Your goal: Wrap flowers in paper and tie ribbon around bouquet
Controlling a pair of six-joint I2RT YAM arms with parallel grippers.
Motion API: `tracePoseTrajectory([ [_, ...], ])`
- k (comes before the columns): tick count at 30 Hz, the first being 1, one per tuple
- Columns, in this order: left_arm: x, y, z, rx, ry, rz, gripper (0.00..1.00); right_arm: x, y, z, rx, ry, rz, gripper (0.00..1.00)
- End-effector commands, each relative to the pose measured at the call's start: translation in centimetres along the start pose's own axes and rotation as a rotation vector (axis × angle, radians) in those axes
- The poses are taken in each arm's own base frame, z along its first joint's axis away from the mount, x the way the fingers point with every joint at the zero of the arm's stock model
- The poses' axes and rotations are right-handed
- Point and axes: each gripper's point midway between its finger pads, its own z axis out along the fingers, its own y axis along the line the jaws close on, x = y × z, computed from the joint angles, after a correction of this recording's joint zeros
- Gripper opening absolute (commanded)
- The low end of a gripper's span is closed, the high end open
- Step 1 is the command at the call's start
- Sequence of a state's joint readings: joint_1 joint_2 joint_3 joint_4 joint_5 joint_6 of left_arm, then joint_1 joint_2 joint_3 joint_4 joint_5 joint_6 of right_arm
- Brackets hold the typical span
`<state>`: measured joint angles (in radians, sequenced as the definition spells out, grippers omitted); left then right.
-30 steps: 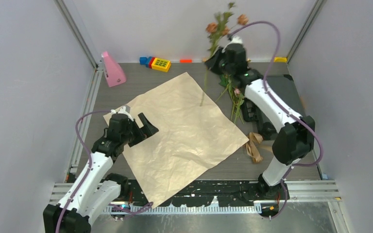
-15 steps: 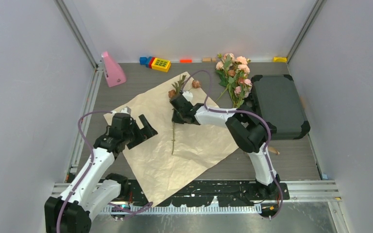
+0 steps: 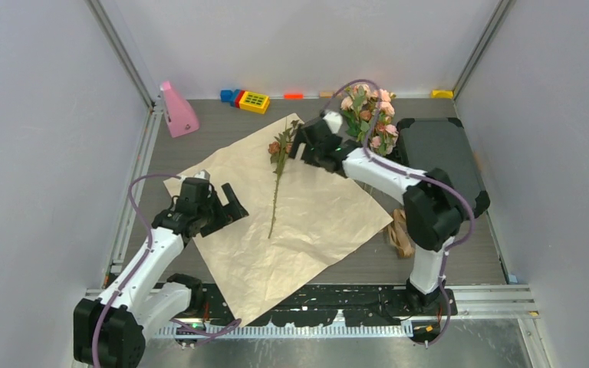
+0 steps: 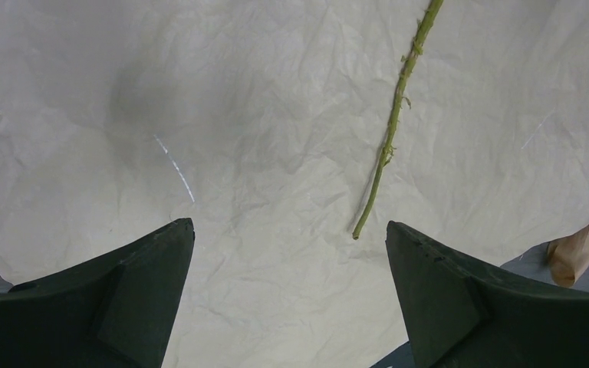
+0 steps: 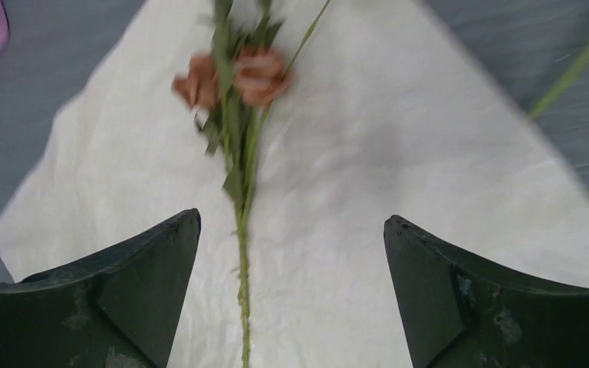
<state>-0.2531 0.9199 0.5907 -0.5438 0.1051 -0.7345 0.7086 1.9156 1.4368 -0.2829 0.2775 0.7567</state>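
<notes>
paper (image 3: 307,222) spread flat mid-table, pale face up. black case (image 3: 441,149) far right. main bunch of flowers (image 3: 368,113) sits at the case's left edge, off the sheet. right gripper (image 5: 291,222) over the paper's far corner, jaws wide, holding nothing. left gripper (image 4: 290,230) over the sheet's near-left part, jaws wide, empty. one rose stem (image 3: 276,184) lies loose down the sheet's middle, blooms at the far end. ribbon (image 3: 401,231) beside the sheet's right corner, untouched. step, by my reading: laying flowers onto paper. next likely calls for the right arm to reach the bunch and grip low on the stems.

White-shelled arms (image 3: 147,264) with black joints — lilac cables (image 3: 132,201) looping along them, dark wedge fingers (image 4: 115,307)
</notes>
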Motion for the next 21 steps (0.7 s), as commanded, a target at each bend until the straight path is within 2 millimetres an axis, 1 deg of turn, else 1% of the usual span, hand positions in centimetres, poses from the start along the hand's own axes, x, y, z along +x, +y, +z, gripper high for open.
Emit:
tracePoseTrajectory([
  [1,-1.1,-0.7,-0.2,0.009,-0.018,0.037,1.0,-8.1,-8.6,-1.9,0.179,-0.17,0.126,0.95],
  [3,-1.1,-0.7,-0.1,0.009,-0.012,0.041,1.0,-9.3,-12.0,-1.0,0.224,-0.163,0.18,0.95],
  [5,-1.1,-0.7,0.1,0.007,-0.007,0.041,1.0,-10.0,-13.7,0.1,0.248,-0.156,0.201,0.92],
  [7,-0.9,-0.5,0.3,-0.002,0.001,0.039,1.0,-10.5,-14.9,1.2,0.275,-0.154,0.201,0.89],
  [9,-0.7,-0.4,0.4,-0.005,0.008,0.039,1.0,-10.8,-15.5,2.6,0.292,-0.144,0.191,0.84],
  [12,-0.5,-0.2,0.6,-0.008,0.013,0.037,1.0,-10.5,-16.0,4.7,0.305,-0.115,0.191,0.75],
  [19,-0.1,0.0,1.0,-0.006,0.017,0.028,1.0,-9.6,-17.8,8.6,0.368,-0.124,0.223,0.65],
  [20,0.0,0.1,1.0,-0.009,0.023,0.026,1.0,-9.8,-17.9,8.9,0.366,-0.132,0.23,0.59],
  [21,0.1,0.2,1.1,-0.01,0.026,0.027,1.0,-10.0,-18.0,9.3,0.366,-0.138,0.235,0.49],
])
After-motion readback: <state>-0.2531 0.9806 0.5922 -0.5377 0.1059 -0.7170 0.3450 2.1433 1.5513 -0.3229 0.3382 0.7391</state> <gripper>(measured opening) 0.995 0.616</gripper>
